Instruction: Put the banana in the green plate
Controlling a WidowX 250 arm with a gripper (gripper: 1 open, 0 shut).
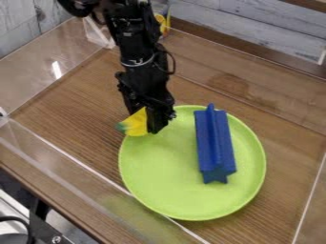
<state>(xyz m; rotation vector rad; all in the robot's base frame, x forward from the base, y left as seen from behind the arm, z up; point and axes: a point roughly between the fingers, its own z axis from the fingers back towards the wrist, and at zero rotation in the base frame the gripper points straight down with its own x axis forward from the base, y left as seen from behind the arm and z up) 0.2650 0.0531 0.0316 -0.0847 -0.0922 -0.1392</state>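
The small yellow banana with a greenish tip hangs in my gripper, which is shut on it. It is lifted just above the left rim of the large lime-green plate. The black arm comes down from the upper left and hides most of the banana's right end. A long blue block lies on the right half of the plate.
The plate rests on a wooden tabletop enclosed by clear acrylic walls. A yellow object shows behind the arm at the back. Pale planks run along the far right.
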